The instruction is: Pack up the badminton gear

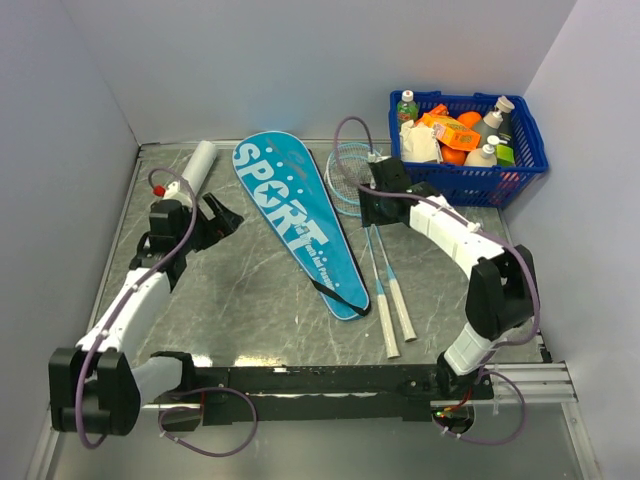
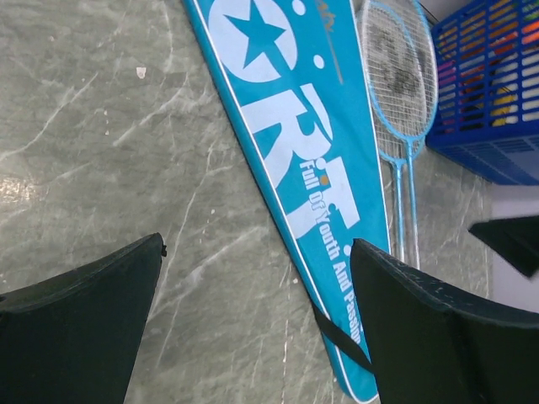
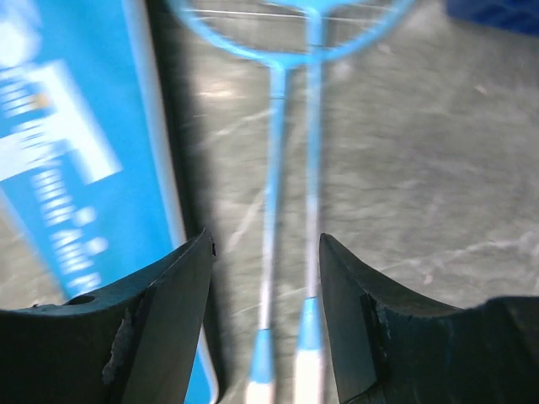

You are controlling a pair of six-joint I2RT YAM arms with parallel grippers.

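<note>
**Badminton gear spread on a walled counter**

The grey counter point(image 1: 250, 300) has open room at its left. The teal bag point(image 1: 300, 225) lies diagonally mid-counter, wide end far-left. A blue basket point(image 1: 520, 160) sits in the far-right corner. Two rackets point(image 1: 385, 285) lie just right of the bag, handles nearest. The left tool point(image 2: 257, 252) gapes wide, empty. The right tool point(image 3: 265, 252), parted, hovers above both shafts, gripping neither.

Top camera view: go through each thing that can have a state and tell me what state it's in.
Teal racket bag: lying flat, rackets not inside.
Two rackets: lying side by side just right of the bag, not gripped.
Left gripper: open, empty.
Right gripper: open, fingers hovering above both racket shafts.
Blue grocery basket: upright, full.
White tube: lying on its side.
</note>
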